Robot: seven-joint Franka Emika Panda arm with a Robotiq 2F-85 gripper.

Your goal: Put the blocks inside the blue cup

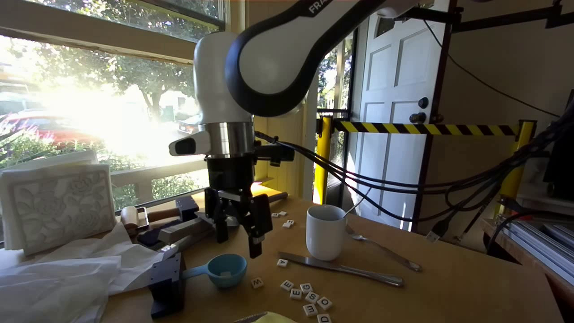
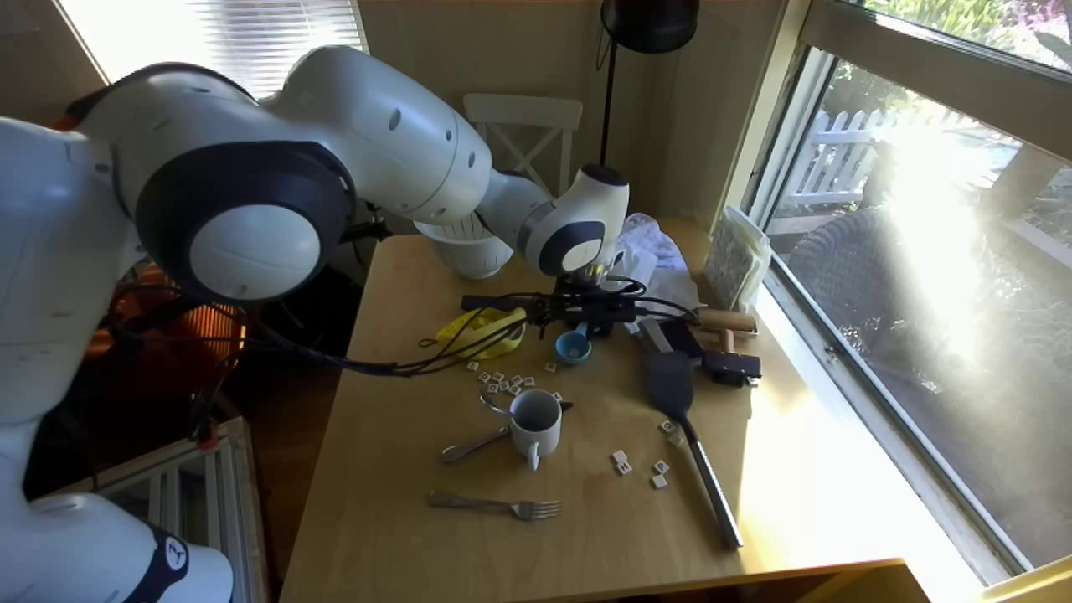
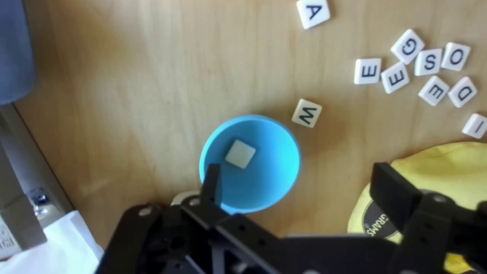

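the fingers (image 3: 393, 193) stand wide apart, holding nothing. one block (image 3: 240, 153) lies in the cup (image 3: 266, 167); other blocks (image 3: 306, 113) lie loose on the table (image 3: 129, 91). likely light, hard and slick, they want pinching low across two opposite edges.

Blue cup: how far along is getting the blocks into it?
Done: one block lies inside the blue cup. In hand: nothing; the jaws stand open, no block gripped. Left: the W block beside the cup, the A block, the lettered cluster nearby, and more blocks near the spatula in an exterior view.
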